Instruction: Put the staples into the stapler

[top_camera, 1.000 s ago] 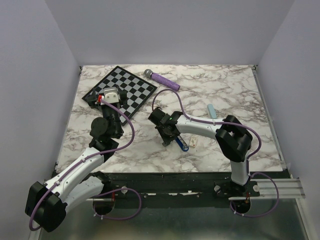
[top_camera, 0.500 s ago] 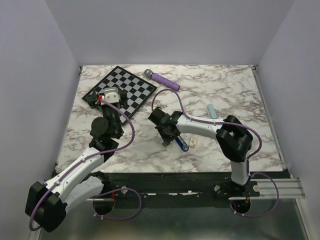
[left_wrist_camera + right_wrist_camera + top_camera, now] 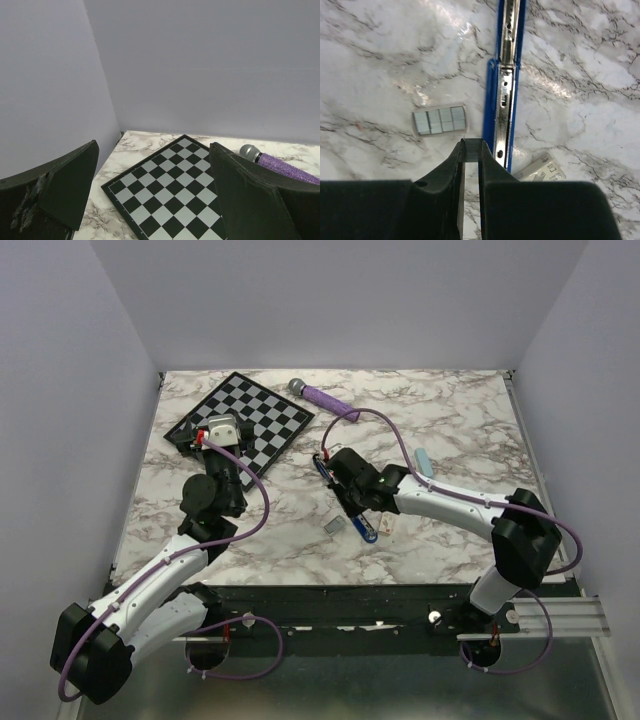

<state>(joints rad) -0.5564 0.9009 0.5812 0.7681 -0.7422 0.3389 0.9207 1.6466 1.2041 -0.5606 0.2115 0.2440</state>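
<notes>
The stapler [image 3: 503, 95] lies opened out flat on the marble, dark blue with its silver channel facing up; from above it shows as the stapler [image 3: 369, 530] near the table's front. My right gripper [image 3: 471, 149] is shut on a short grey strip of staples [image 3: 471, 152], held just left of the stapler's channel; from above, the right gripper [image 3: 355, 508] hangs over the stapler. A flat holder with more staples [image 3: 440, 120] lies further left. My left gripper [image 3: 153, 150] is open over the chessboard, holding nothing.
A chessboard [image 3: 245, 418] sits at the back left, with a purple microphone [image 3: 324, 398] to the right of it. A pale blue bar [image 3: 424, 462] lies just behind my right arm. A small white box [image 3: 543, 170] rests beside the stapler. The staple holder [image 3: 334, 525] lies left of the stapler.
My right arm has swung its elbow out to the right and the gripper has risen with the staple strip pinched, uncovering the staple holder. The left arm has not moved.
</notes>
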